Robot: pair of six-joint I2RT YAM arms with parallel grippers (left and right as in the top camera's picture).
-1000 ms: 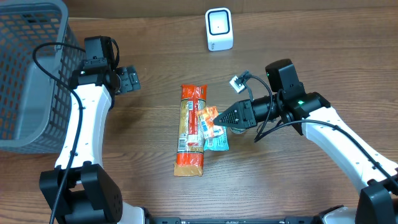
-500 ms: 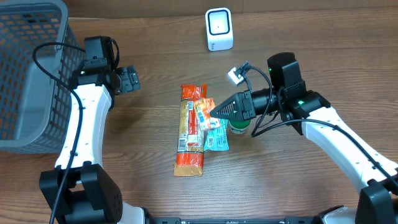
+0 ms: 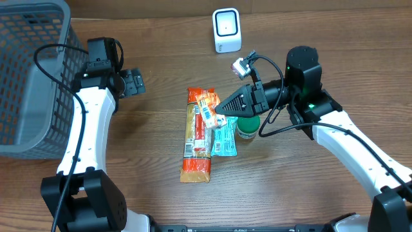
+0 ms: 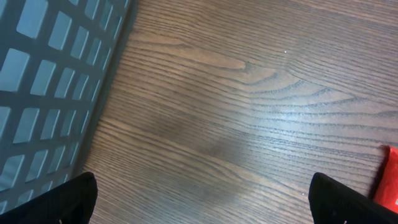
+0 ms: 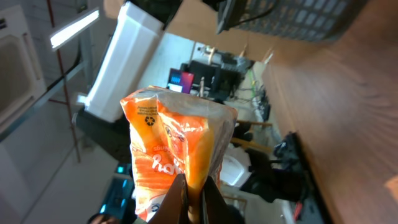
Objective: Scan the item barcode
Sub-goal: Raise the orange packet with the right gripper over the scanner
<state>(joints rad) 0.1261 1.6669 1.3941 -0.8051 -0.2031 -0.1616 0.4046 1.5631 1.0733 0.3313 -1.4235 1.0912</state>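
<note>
A small orange snack packet (image 3: 207, 109) hangs above the table, pinched at its edge by my right gripper (image 3: 218, 110), which is shut on it. In the right wrist view the packet (image 5: 174, 140) stands up from the closed fingers (image 5: 214, 205), with the room behind it. The white barcode scanner (image 3: 226, 30) stands at the back centre, apart from the packet. My left gripper (image 3: 134, 82) is open near the basket with nothing in it; its view shows bare wood between the dark fingertips (image 4: 74, 199).
A long red and orange package (image 3: 196, 145) lies at the table's middle, with a teal packet (image 3: 224, 140) and a green round item (image 3: 246, 128) beside it. A grey mesh basket (image 3: 26, 71) fills the back left corner. The red package's edge (image 4: 389, 180) shows in the left wrist view.
My right gripper has risen and swung toward the back left with the orange packet, lifting it higher above the teal packet. The left arm has not moved.
</note>
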